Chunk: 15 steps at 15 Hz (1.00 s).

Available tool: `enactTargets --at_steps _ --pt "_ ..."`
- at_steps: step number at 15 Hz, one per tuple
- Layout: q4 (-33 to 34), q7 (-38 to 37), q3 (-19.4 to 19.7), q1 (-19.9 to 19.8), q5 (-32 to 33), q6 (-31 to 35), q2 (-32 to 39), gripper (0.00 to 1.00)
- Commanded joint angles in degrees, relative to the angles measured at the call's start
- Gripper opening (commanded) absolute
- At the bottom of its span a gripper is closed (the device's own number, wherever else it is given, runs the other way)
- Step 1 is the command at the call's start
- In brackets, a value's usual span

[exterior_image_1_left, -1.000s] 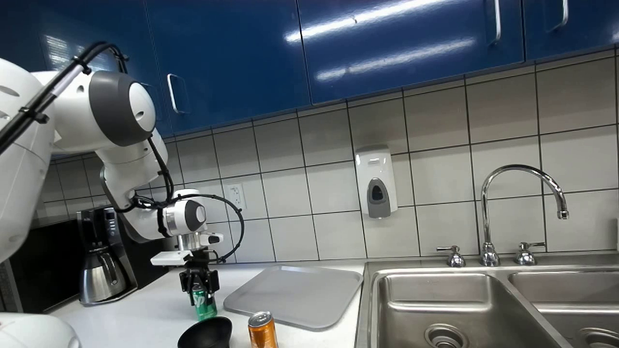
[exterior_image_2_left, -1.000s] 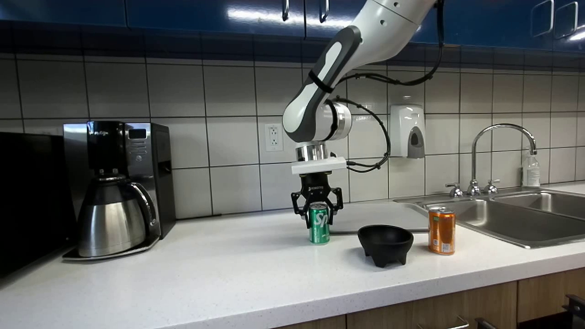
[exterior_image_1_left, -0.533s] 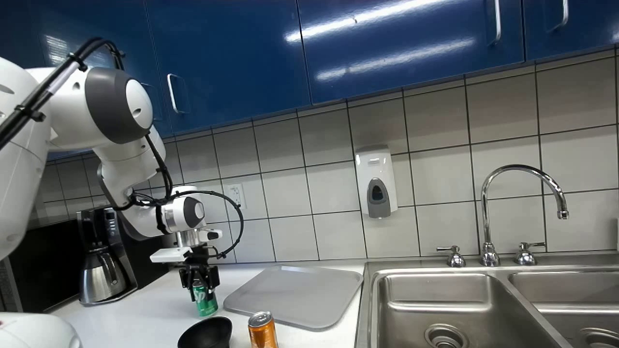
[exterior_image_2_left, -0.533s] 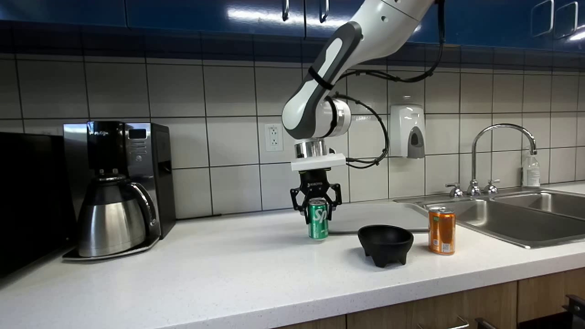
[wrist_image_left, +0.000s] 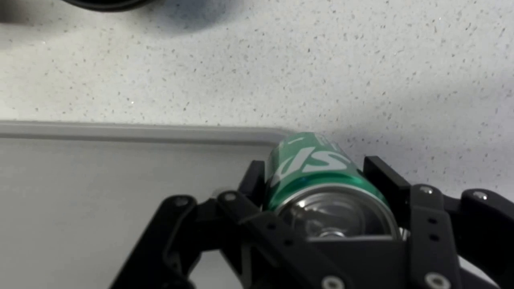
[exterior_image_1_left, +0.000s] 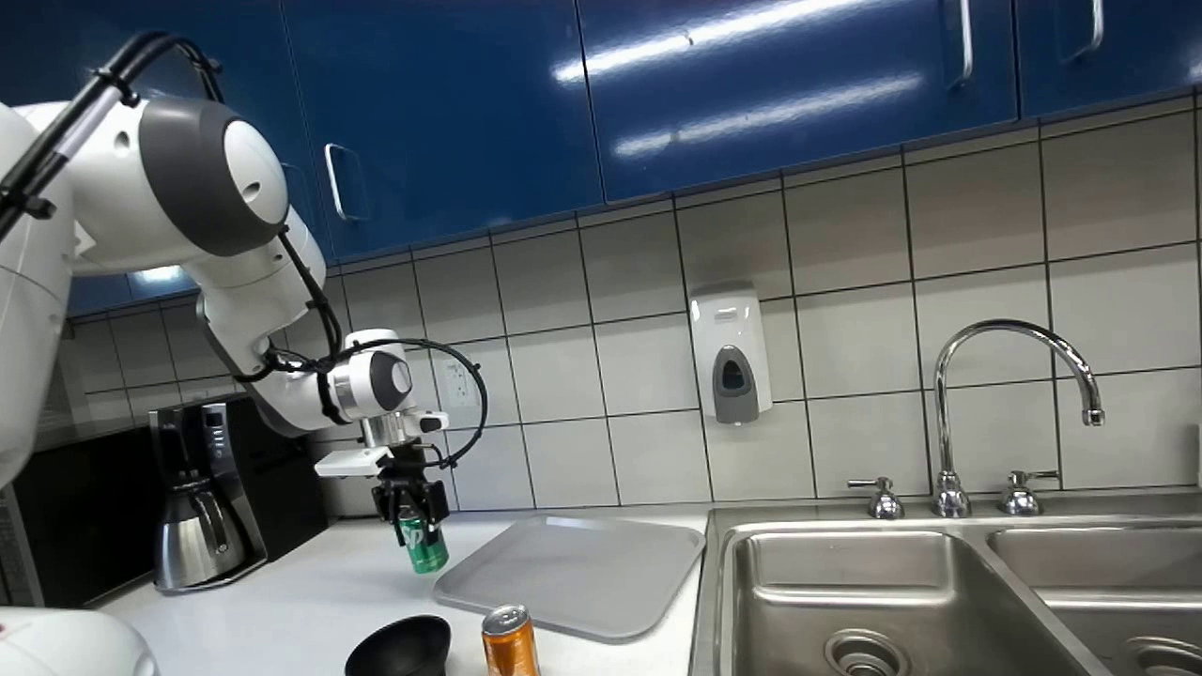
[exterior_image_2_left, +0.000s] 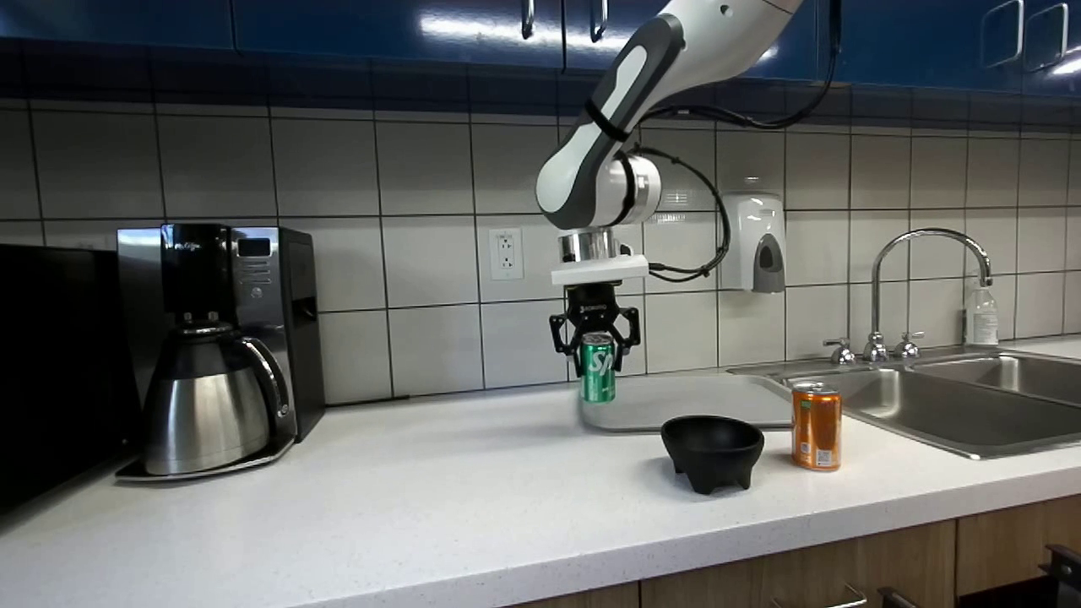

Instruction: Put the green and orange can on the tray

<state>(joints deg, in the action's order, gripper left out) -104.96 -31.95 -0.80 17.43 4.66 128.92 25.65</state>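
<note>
Fingers clamp a green can, one at each side, its silvery lid up between them and its base jutting below their tips. Blue cabinets span the top of both exterior views above a pale counter. Slanting down toward the can is the white-and-grey arm. Set into the counter is a steel sink, well apart from the fingers; on their other side stands a coffee maker. Flat on the counter, just beside the sink, lies the grey tray. The gripper, pointing downward, holds the green can aloft by one of the tray's corners, a corner the can partly hides in the wrist view; whether it hangs over the tray or just beside it cannot be told. A black bowl sits on short feet in front of the tray, its edge alone entering the wrist view. Near it an orange can stands upright on the counter, well apart from the fingers.
</note>
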Motion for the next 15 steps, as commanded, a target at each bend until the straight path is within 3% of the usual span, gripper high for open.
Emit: enactTargets --at_steps 1,15 --pt "2.9 -1.5 1.4 -1.0 1.3 -1.4 -0.3 0.41" --pt "10.8 -1.4 3.0 -4.2 -1.9 -4.9 9.2 0.41"
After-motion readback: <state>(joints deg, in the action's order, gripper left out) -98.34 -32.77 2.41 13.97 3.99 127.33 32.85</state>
